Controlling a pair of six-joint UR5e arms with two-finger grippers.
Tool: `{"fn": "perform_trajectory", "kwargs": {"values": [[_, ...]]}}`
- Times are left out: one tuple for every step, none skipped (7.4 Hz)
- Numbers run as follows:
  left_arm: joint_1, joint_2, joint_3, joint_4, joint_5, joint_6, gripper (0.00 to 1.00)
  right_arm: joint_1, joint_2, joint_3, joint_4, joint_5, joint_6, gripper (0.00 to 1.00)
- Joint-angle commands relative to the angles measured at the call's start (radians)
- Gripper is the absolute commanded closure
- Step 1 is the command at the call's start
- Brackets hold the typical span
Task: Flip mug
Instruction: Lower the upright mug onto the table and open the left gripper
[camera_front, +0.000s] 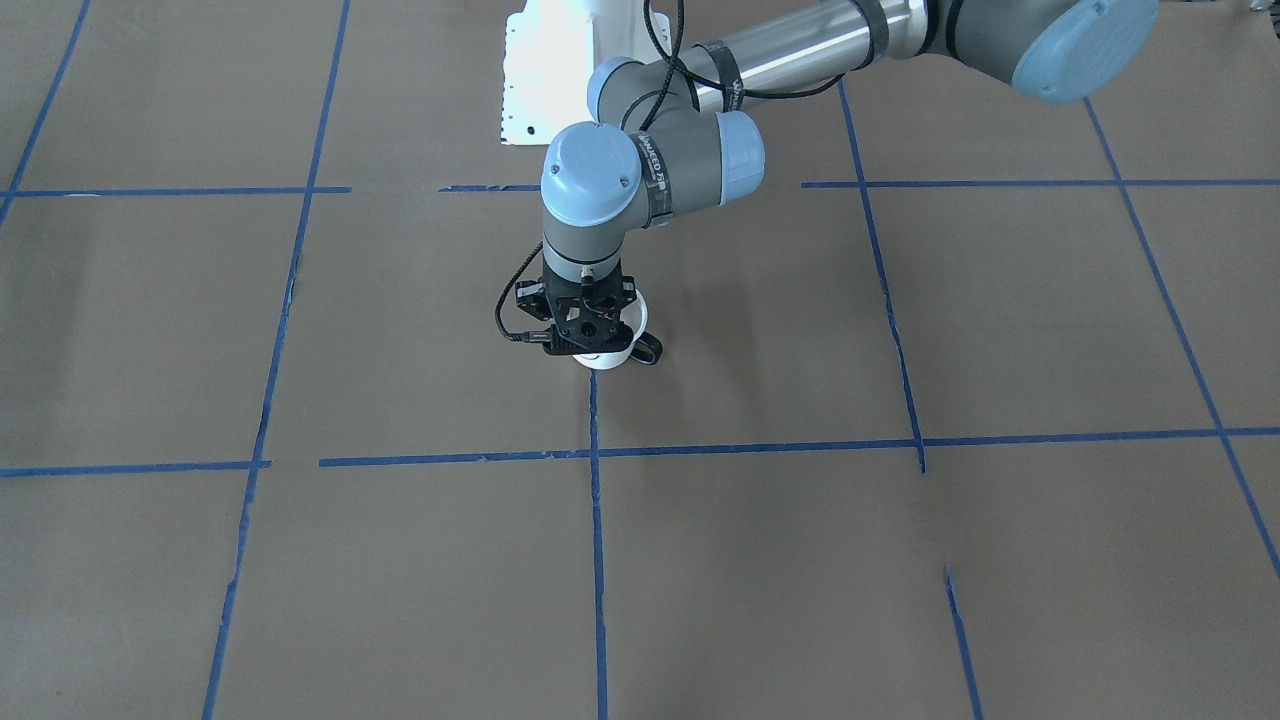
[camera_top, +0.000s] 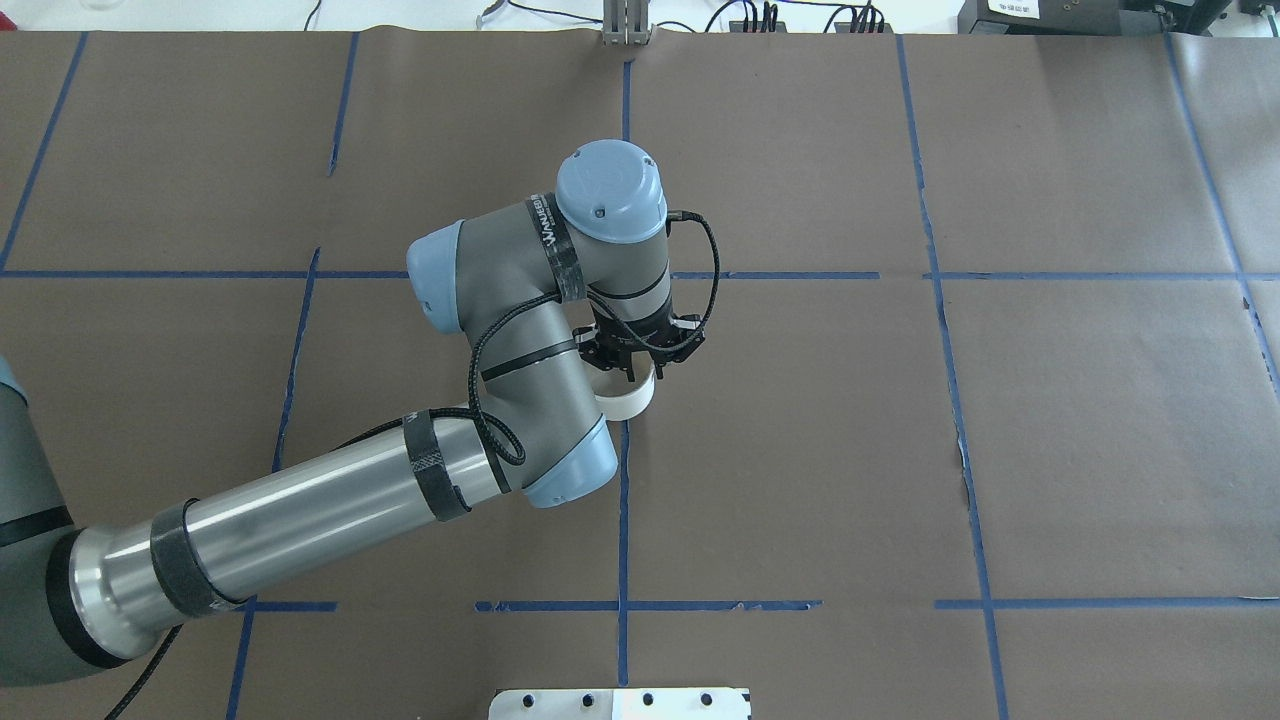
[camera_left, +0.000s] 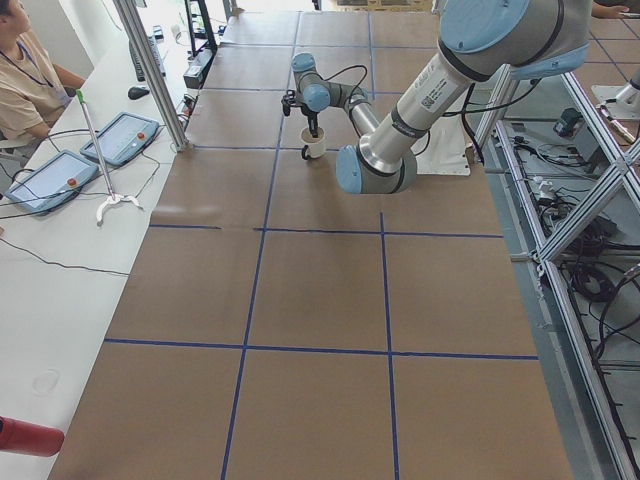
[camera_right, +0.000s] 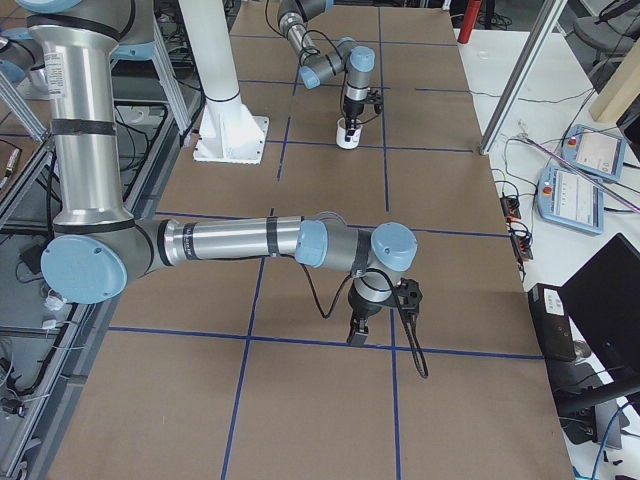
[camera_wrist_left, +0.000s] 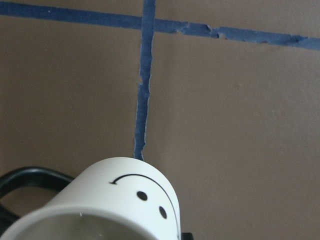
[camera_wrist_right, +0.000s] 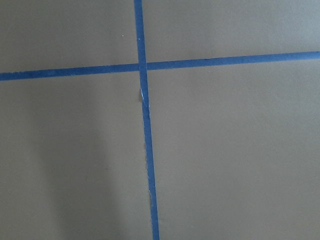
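**Left arm at the mug, mid-surface.** The brown paper-covered surface (camera_top: 1100, 450) is divided into squares by blue tape lines (camera_top: 622, 520). The mug (camera_front: 606, 360) is near the middle of the surface, well away from every edge and corner, on a tape line that runs from the robot's edge to the far edge. It is upright with its mouth turned up toward the wrist camera. The smiley face (camera_wrist_left: 142, 192) has its eyes nearer the rim and its mouth nearer the base. The black handle (camera_front: 648, 350) sticks out sideways.

The left claw (camera_front: 590, 335) points straight down onto the mug's rim, with its jaws drawn close together on the mug's wall. The claw's own body hides most of the fingertips. The pictures do not show whether the mug's base touches the surface or is just clear of it.

From overhead, the left arm (camera_top: 330, 500) and its wrist cover all but a white crescent of the mug. A black cable (camera_top: 712, 270) loops beside the claw.

The right arm (camera_right: 230, 240) reaches low toward the surface's right end. The right claw (camera_right: 357, 335) hangs over a tape crossing there, well apart from the mug. Whether it is open or closed cannot be told.

A white pedestal (camera_right: 215, 80) stands at the robot's edge, level with the mug. Beyond the far edge, an operator (camera_left: 25, 85) sits at a bench with two tablets (camera_left: 120, 138).
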Motion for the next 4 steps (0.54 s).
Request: {"fn": "perform_trajectory", "kwargs": {"values": [[-0.007, 0.055, -0.152, 0.044, 0.005, 0.028, 0.00, 0.000, 0.000, 0.000, 0.000, 0.000, 0.000, 0.00], [-0.060, 0.058, -0.250, 0.183, 0.004, 0.120, 0.00, 0.000, 0.000, 0.000, 0.000, 0.000, 0.000, 0.00], [-0.127, 0.127, -0.383, 0.262, 0.001, 0.221, 0.00, 0.000, 0.000, 0.000, 0.000, 0.000, 0.000, 0.00], [-0.224, 0.267, -0.530, 0.273, -0.002, 0.357, 0.00, 0.000, 0.000, 0.000, 0.000, 0.000, 0.000, 0.00]]}}
